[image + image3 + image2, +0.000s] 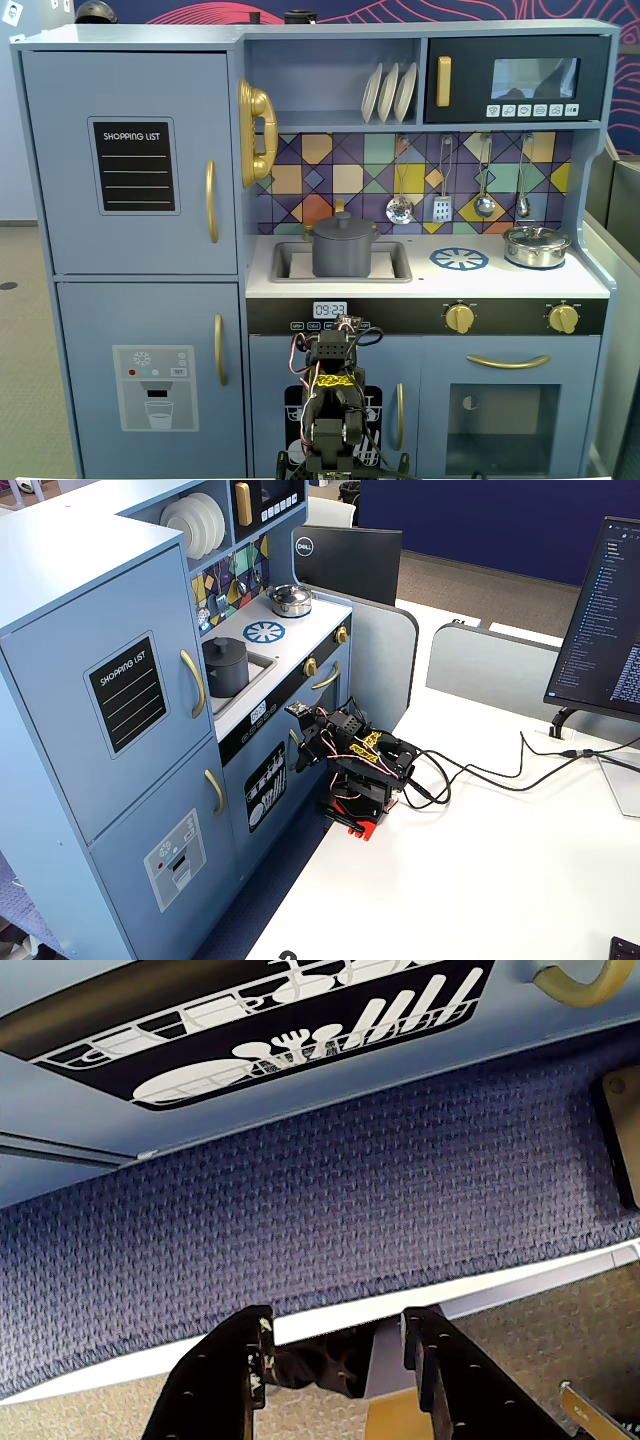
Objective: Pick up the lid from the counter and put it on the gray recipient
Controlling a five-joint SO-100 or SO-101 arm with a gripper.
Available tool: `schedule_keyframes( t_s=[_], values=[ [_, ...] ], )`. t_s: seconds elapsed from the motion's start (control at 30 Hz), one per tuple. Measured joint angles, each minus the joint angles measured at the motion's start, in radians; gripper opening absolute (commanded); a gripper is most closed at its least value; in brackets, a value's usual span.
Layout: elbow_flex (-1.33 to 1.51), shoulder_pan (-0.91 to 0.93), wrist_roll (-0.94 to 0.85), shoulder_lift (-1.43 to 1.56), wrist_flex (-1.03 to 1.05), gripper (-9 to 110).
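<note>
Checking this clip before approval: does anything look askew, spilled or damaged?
Nothing stands out. The lid sits squarely on the gray pot in the sink, the silver pot stands upright, and the tool hangs open and empty, folded low.

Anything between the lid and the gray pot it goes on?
Nothing: the lid already sits on the gray pot in the sink. The gripper is folded low in front of the cabinet, jaws apart and empty.
</note>
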Motion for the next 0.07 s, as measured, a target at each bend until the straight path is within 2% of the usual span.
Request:
schedule_keyframes(
  t_s=[0.07],
  values=[
    [0.0, 0.0, 0.0, 0.0, 0.0, 8]
  ],
)
